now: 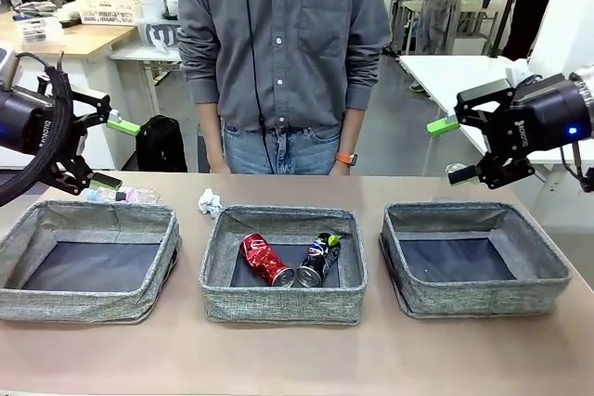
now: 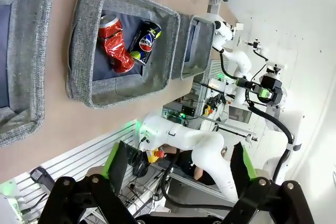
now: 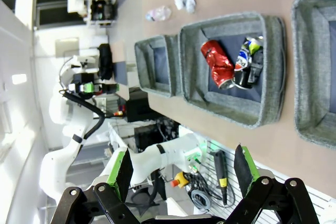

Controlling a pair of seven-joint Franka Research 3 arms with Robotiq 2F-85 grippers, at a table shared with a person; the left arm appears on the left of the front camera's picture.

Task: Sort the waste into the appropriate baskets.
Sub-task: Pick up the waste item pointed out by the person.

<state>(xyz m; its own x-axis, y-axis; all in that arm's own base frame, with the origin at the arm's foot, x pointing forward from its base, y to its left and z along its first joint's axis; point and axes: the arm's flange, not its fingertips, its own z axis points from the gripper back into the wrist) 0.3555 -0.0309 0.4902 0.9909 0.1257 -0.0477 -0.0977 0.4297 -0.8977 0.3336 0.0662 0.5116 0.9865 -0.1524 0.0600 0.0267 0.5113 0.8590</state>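
Front view: left hand [image 1: 116, 153] and right hand [image 1: 449, 149] hang wide open and empty, either side of the middle basket [image 1: 283, 307], where the red can [image 1: 266, 259] and dark can [image 1: 317, 260] lie side by side, paper [image 1: 211, 201] on the table [image 1: 297, 359] just behind its left corner. Left wrist view: fingers [image 2: 116, 163] spread, nothing held, both cans inside that basket. Right wrist view: fingers [image 3: 122, 167] spread and empty too, paper beyond the basket.

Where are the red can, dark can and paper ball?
red can [image 1: 265, 258]: front view, its crushed middle.
dark can [image 1: 316, 260]: front view, its side.
paper ball [image 1: 211, 201]: front view, its centre.
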